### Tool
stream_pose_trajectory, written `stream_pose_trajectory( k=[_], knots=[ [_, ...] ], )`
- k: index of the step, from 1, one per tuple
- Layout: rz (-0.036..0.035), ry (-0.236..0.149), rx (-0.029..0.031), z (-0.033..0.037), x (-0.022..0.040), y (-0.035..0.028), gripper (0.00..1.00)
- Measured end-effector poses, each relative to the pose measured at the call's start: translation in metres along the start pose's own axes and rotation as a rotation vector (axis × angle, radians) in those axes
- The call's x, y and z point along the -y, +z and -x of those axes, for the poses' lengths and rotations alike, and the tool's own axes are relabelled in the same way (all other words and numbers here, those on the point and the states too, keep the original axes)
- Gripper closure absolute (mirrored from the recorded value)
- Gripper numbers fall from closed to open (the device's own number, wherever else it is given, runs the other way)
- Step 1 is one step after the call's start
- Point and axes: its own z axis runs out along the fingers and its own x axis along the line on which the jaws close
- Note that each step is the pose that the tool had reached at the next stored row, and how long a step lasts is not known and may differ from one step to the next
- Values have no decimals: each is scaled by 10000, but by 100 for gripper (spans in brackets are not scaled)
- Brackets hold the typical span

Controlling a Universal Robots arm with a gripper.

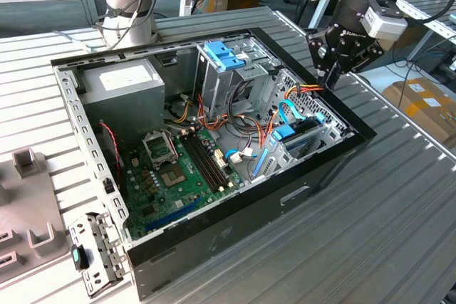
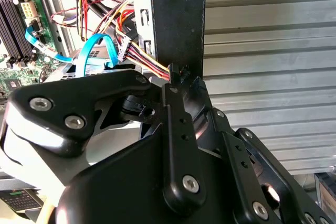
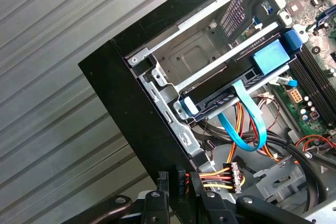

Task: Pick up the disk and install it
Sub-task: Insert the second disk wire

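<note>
The disk [image 1: 303, 129] stands on edge in the low bay at the corner of the open computer case [image 1: 214, 243] nearest the exterior view's right. Its dark edge sits between light-blue carrier rails [image 3: 270, 56]. In the first wrist view the disk [image 3: 231, 80] rests inside the metal bay, with a blue cable [image 3: 247, 124] looping just beside it. My gripper [image 1: 330, 82] hovers over the case's rim at the exterior view's right, above and behind the disk. Its fingertips are part open, with the end of the orange and yellow wires between them. Both wrist views show the gripper [image 2: 184, 80] [image 3: 178, 179] right at the black case wall.
A tall metal drive cage topped by a blue bracket [image 1: 222, 55] stands mid-case. The power supply [image 1: 121, 80] and motherboard [image 1: 178, 169] fill the rest. Orange and yellow wires [image 3: 212, 177] run to the fingertips. A grey fixture [image 1: 28, 197] sits left, a second arm's base [image 1: 128, 5] behind.
</note>
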Motion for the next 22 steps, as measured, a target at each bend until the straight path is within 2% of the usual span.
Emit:
stream_pose_trajectory(
  k=[1,2,8,9,13,16,22],
  knots=[
    [0,0,0,0,0,0,72],
    [0,1,0,0,0,-1,79],
    [0,1,0,0,0,-2,81],
    [0,1,-1,0,0,-3,84],
    [0,0,0,-1,0,-6,84],
    [-1,1,0,-5,-1,-72,84],
    [1,11,0,26,-21,-77,84]
  ],
)
